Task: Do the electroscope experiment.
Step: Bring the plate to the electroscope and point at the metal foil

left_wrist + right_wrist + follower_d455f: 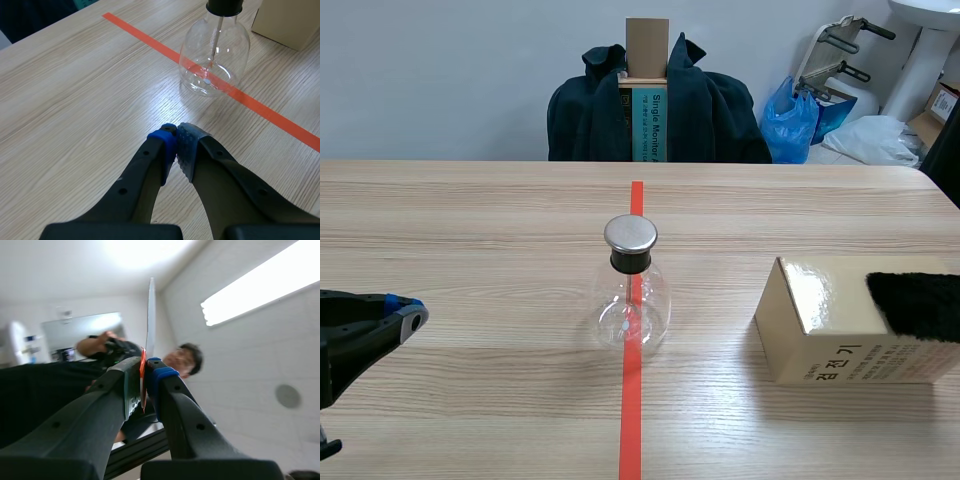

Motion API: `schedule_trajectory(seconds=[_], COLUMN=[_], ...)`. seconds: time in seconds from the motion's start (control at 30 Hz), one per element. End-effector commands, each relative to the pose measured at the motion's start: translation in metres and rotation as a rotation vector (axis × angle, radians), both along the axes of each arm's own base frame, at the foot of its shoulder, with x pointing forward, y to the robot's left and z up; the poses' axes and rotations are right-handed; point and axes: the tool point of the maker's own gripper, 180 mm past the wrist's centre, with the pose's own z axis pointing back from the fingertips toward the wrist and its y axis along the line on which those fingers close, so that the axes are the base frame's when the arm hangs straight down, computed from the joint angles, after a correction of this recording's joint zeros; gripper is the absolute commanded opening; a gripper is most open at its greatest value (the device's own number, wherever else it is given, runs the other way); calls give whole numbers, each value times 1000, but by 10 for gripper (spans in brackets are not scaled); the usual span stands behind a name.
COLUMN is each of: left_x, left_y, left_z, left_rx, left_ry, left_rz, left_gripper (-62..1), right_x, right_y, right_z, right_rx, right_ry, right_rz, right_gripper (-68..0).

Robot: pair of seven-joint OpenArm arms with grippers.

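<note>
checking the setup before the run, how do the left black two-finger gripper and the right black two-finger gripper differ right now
The left gripper is shut on nothing, pads touching; the right gripper is shut on the red-orange handle of a flat white paddle. The left gripper points down at the wooden table, short of the clear glass flask; the right gripper points up at the ceiling. Both show a blue pad.

The black fuzzy cloth [920, 305] and cardboard box [820, 340] are cut by the scene view's edge.
</note>
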Motion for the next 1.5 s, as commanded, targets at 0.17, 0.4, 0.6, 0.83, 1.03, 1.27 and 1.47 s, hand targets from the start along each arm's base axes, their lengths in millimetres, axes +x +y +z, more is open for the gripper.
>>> schedule_trajectory(seconds=[0.17, 0.4, 0.6, 0.83, 1.03, 1.27, 1.47], left_x=[5, 13, 22, 24, 27, 33, 41], left_y=[-11, -11, -10, -23, -44, -64, -74], left_z=[22, 20, -2, -33, -50, -68, -72], left_rx=[-74, -94, -108, -145, -196, -207, -216], left_ry=[-67, -73, -43, 4, 44, 71, 59], left_rz=[-26, -51, -48, -67, -81, -83, -82], left_gripper=[-581, -577, -577, -577, -577, -577, -577], right_x=[-2, 7, 29, 65, 85, 92, 74], right_y=[3, 7, 9, 50, 119, 182, 213], right_z=[77, 105, 110, 87, 35, -34, -85], right_rx=[3, 43, 114, 239, 253, 226, 173], right_ry=[-218, -242, -179, -88, 43, 225, 366], right_rz=[15, 46, 78, 153, 247, 294, 318], right_gripper=[-669, -669, -669, -669, -669, -669, -669])
